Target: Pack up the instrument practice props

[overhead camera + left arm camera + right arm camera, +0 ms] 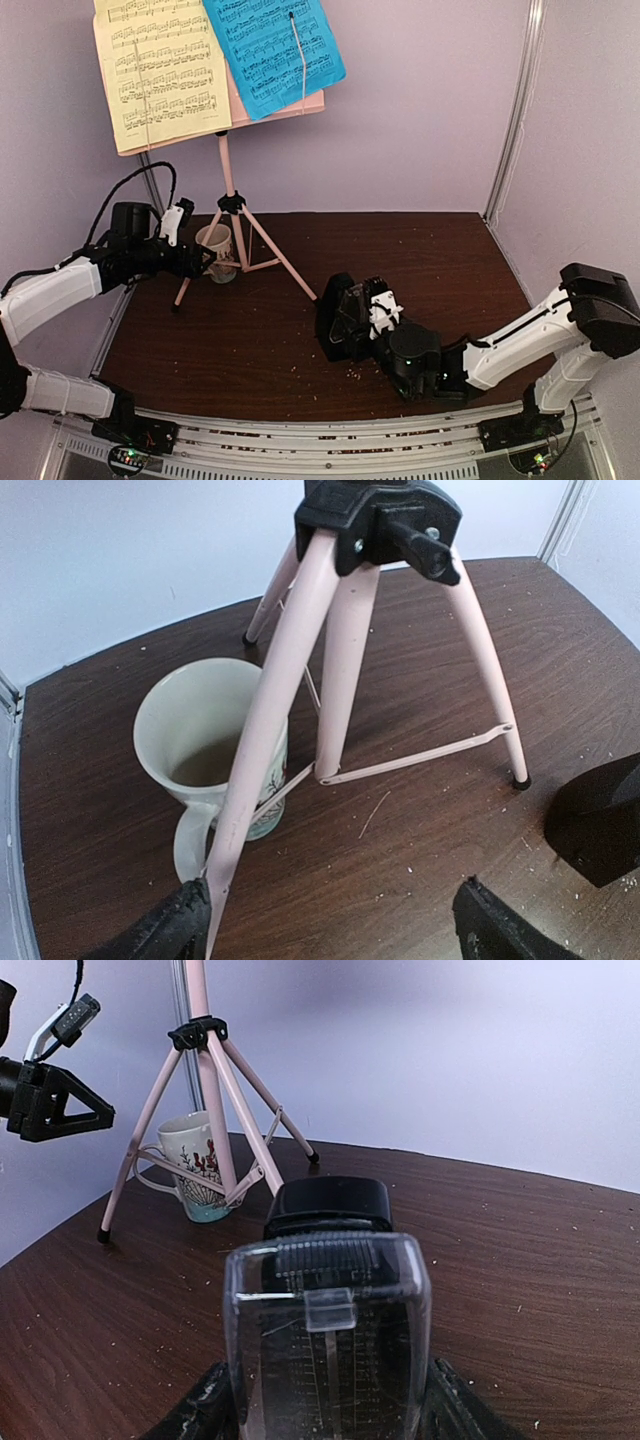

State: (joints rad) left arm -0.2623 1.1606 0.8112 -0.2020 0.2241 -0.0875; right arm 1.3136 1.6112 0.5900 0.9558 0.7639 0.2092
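Note:
The pink music stand (229,170) stands at the back left on tripod legs, with yellow pages (160,70) and blue pages (270,50) on its tray. My left gripper (201,259) is open at the tripod's near left leg (262,745); that leg touches my left finger (172,930), and the other finger (495,930) is well clear. My right gripper (352,324) is shut on the black metronome (340,315) at mid-table. In the right wrist view its fingers (195,1412) press both sides of the clear cover (330,1340).
A beige mug (218,250) stands under the tripod between its legs, also in the left wrist view (200,730) and right wrist view (195,1160). Purple walls close the back and sides. Crumbs lie on the dark wooden tabletop (420,250).

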